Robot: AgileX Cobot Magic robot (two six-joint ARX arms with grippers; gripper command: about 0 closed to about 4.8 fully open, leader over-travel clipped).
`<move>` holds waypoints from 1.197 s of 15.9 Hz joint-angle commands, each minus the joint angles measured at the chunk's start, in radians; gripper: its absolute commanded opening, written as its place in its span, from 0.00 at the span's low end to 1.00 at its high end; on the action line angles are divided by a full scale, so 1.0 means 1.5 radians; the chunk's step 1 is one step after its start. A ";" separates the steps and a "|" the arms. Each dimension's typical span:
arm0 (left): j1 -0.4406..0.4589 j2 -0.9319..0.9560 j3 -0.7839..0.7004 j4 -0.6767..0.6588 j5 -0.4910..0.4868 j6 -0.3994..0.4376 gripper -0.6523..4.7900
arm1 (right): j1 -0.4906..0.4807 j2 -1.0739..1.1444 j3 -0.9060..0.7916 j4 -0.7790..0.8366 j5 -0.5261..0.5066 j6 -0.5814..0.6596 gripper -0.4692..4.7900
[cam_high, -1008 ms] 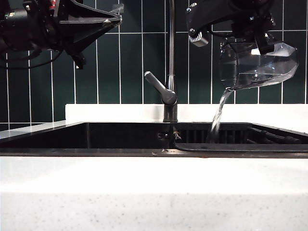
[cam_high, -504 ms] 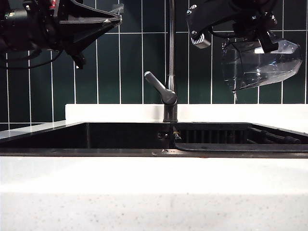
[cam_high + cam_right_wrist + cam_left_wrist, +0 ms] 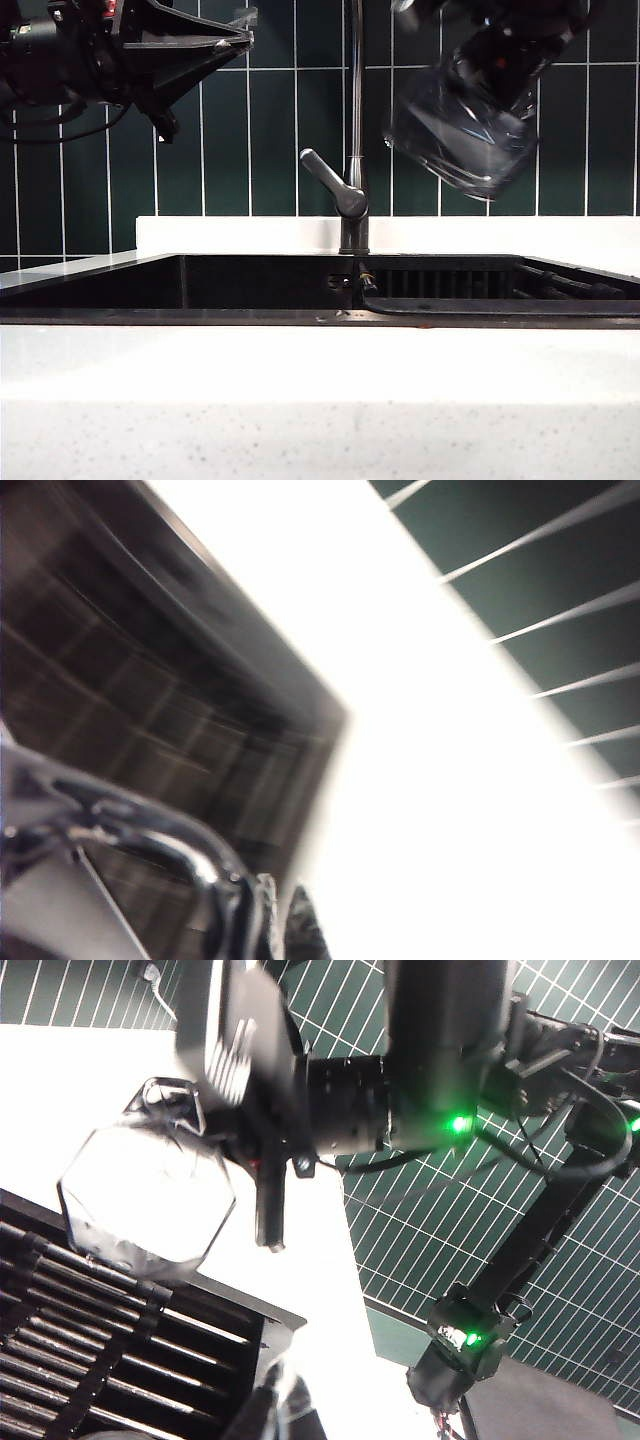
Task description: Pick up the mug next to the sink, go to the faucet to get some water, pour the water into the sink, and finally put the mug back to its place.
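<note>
Pour is finished. A second ago a stream ran from the mug (image 3: 460, 130) into the sink (image 3: 250, 285); half a second ago only a drip; now no water falls. The mug has rolled back toward upright, tilted and motion-blurred, high above the sink's ribbed rack (image 3: 440, 280), just right of the faucet (image 3: 355, 120) in the exterior view. Judgement: emptying step done; what remains is carrying the mug back to its place on the bench (image 3: 320, 370) beside the sink.

Right hand (image 3: 505, 55): clenched on the mug's handle, wrist mid-roll, held up near the top of frame. Its wrist view is blurred; rim, rack, countertop and tiled wall show.

Left hand (image 3: 215, 40): clamped shut on nothing, parked high at the left, unmoved across the frames.
</note>
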 commanded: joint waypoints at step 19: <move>-0.022 -0.309 -0.064 -0.475 -0.224 0.411 0.11 | -0.615 0.004 -0.308 0.612 -0.701 0.262 0.08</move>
